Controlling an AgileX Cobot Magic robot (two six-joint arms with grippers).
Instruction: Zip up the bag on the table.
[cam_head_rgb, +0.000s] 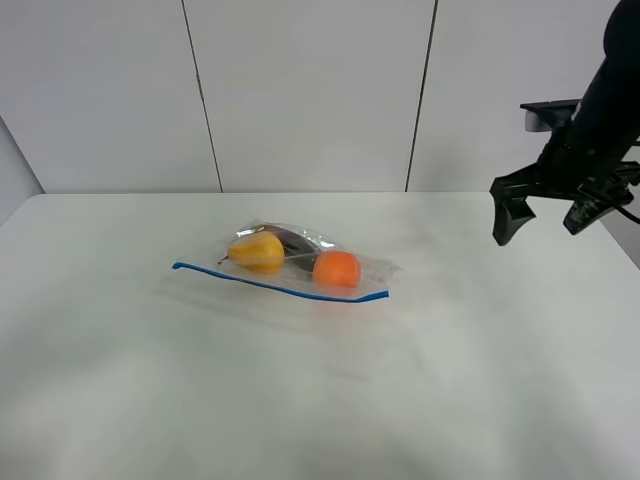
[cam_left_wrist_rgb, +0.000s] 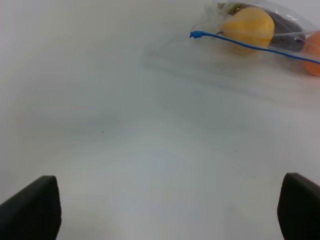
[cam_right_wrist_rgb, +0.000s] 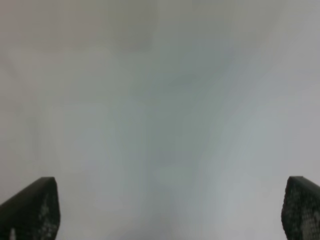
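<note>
The clear bag (cam_head_rgb: 372, 268) lies flat on the white table (cam_head_rgb: 330, 400), left of middle. Its blue zip strip (cam_head_rgb: 280, 286) runs along the near edge. A yellow pear (cam_head_rgb: 257, 251), an orange (cam_head_rgb: 337, 269) and a dark item (cam_head_rgb: 293, 241) show through. My right gripper (cam_head_rgb: 540, 228) hangs open and empty above the table's right side, well apart from the bag. In the left wrist view the bag (cam_left_wrist_rgb: 215, 12), pear (cam_left_wrist_rgb: 248, 27) and zip strip (cam_left_wrist_rgb: 250, 46) show ahead of my open left gripper (cam_left_wrist_rgb: 165, 212). The left arm is out of the high view. The right wrist view shows the open right gripper (cam_right_wrist_rgb: 165, 212) over bare table.
A grey panelled wall (cam_head_rgb: 310, 90) stands behind the table's far edge. The table's right edge (cam_head_rgb: 625, 250) runs close beside the right arm.
</note>
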